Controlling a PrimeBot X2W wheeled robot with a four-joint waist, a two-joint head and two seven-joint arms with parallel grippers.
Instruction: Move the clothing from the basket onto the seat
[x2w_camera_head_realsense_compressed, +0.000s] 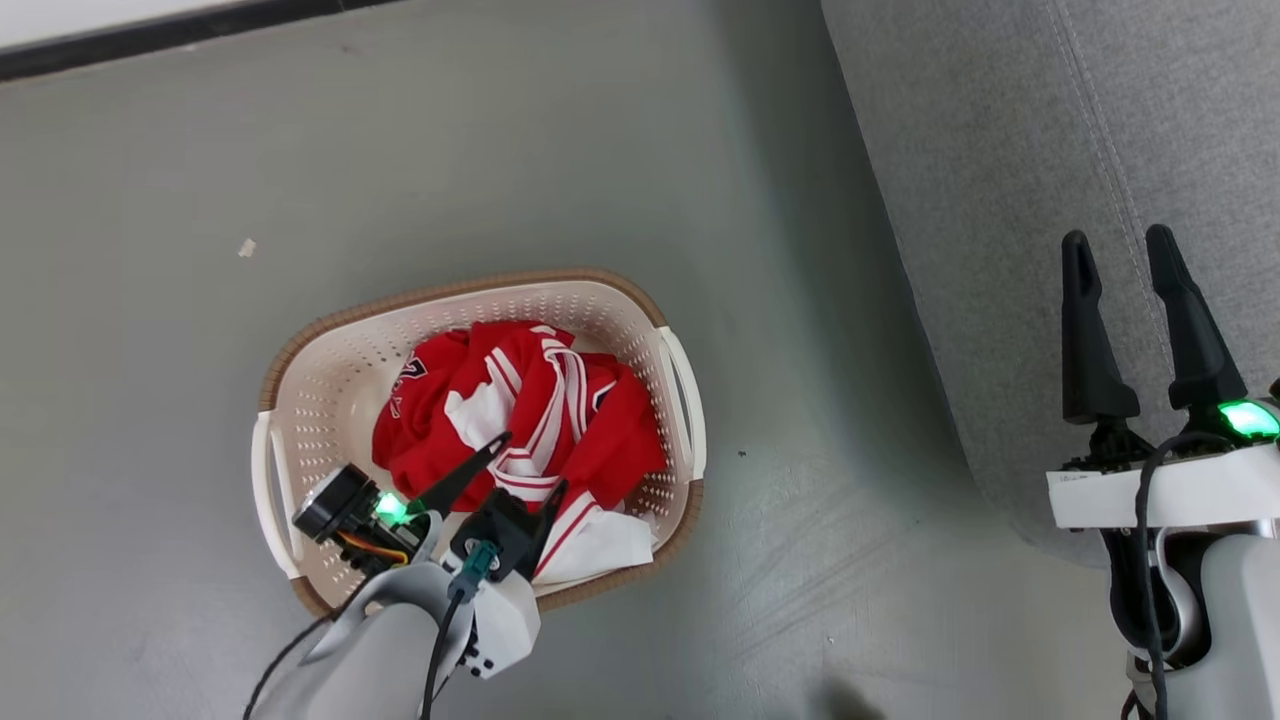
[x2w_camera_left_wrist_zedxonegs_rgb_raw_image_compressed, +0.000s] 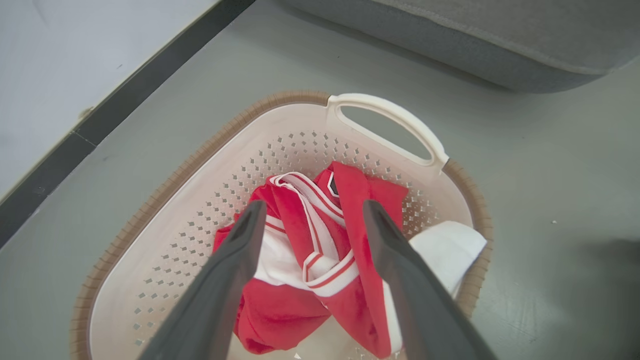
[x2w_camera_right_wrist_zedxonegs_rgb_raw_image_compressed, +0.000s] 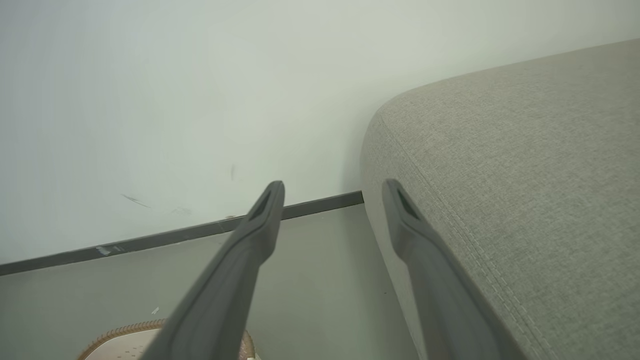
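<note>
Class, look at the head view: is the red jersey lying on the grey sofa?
No, the jersey lies bunched inside the basket, which stands apart from the sofa.

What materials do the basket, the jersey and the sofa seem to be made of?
The basket: likely moulded plastic, matte cream, with punched holes; brown rim looks woven-textured. The jersey: thin, smooth synthetic-looking fabric, crumpling in soft folds. The sofa: grey woven upholstery, visible weave and stitched seams.
</note>
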